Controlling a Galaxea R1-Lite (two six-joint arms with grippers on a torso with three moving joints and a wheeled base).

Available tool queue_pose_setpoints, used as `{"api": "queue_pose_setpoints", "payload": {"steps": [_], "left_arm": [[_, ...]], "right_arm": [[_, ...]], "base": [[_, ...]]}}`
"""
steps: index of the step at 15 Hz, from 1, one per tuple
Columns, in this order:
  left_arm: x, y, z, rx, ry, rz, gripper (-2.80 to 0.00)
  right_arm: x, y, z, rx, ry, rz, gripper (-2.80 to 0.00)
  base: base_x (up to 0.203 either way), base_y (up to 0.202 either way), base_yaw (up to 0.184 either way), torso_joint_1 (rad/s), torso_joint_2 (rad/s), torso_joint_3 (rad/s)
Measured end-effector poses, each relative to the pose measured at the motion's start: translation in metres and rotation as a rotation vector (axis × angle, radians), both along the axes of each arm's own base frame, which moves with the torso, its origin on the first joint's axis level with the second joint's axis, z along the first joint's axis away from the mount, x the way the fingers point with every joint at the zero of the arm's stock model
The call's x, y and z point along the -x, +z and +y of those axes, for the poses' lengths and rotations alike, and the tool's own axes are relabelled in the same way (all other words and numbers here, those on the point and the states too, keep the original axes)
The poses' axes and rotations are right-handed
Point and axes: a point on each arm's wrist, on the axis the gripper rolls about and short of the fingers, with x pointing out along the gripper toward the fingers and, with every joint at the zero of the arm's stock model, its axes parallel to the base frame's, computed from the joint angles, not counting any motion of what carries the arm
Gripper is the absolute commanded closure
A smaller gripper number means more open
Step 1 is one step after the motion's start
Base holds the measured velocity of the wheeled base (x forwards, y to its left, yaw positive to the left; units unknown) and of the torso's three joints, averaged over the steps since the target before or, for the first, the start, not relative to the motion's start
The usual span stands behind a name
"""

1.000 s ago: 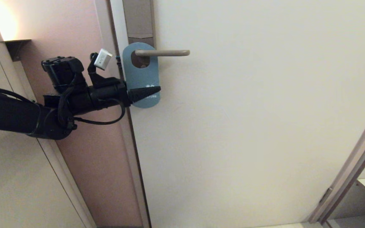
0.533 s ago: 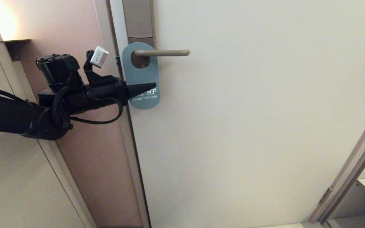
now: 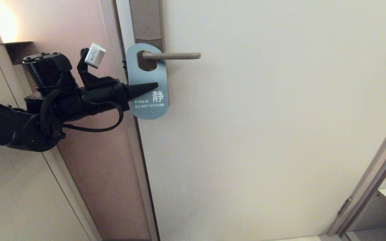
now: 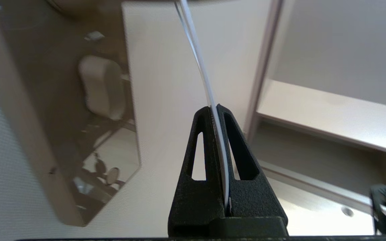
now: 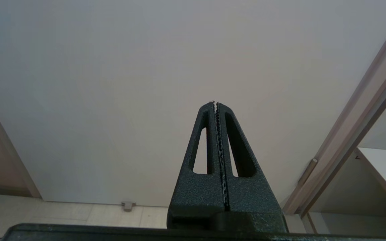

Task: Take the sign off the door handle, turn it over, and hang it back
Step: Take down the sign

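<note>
Sign [image 3: 147, 82] now clamped, left gripper [image 3: 156, 85] closed

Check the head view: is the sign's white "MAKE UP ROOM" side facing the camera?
No, the sign, hanging on the door handle, shows its teal-blue "PLEASE DO NOT DISTURB" side.

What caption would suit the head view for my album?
Left pincer shut on the teal-blue "do not disturb" sign, hanging on the beige-grey lever door handle.
</note>
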Motion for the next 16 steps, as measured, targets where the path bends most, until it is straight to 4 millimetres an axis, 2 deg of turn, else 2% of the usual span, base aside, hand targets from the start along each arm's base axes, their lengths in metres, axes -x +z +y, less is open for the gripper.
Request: {"api": "queue_pose_setpoints", "payload": {"steps": [4,8,16], "left_arm": [[0.009,0.009,-0.008,0.013,0.032,-0.021,0.00],[0.016,0.012,-0.027,0.023,0.049,-0.032,0.00],[0.009,0.003,-0.035,0.002,0.102,-0.047,0.00]], "right_arm": [[0.000,0.000,0.000,0.000,0.000,0.000,0.00],[0.000,0.000,0.000,0.000,0.001,0.000,0.00],[0.000,0.000,0.000,0.000,0.001,0.000,0.00]], "base": [[0.000,0.000,0.000,0.000,0.00,0.000],[0.000,0.000,0.000,0.000,0.00,0.000],[0.000,0.000,0.000,0.000,0.00,0.000]]}}
